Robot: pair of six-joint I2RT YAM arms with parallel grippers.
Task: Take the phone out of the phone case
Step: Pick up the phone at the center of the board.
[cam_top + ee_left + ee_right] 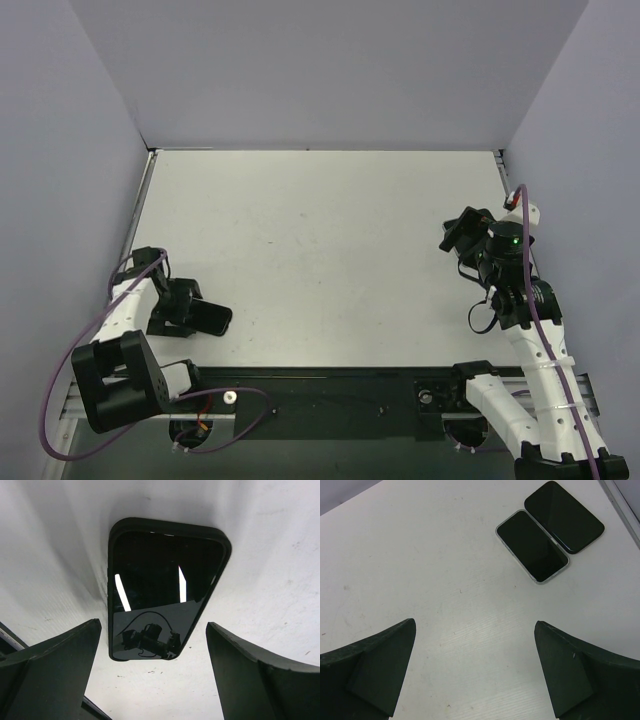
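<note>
A black phone point(160, 585) lies screen up on the white table, sitting in a black phone case whose rim point(170, 526) shows round its far end. In the left wrist view my left gripper point(152, 625) hangs open just above the phone's near end, with one finger point(60, 655) on either side and neither touching it. The top view shows the same phone point(214, 318) at the table's near left, right by my left gripper point(196, 312). My right gripper point(456, 236) is open over the far right of the table, and nothing sits between its fingers point(475, 622).
Two more dark slabs lie side by side near the table's right edge in the right wrist view: one with a pale rim point(532, 546) and an all-black one point(564, 516). Grey walls point(330, 70) close in the table on three sides.
</note>
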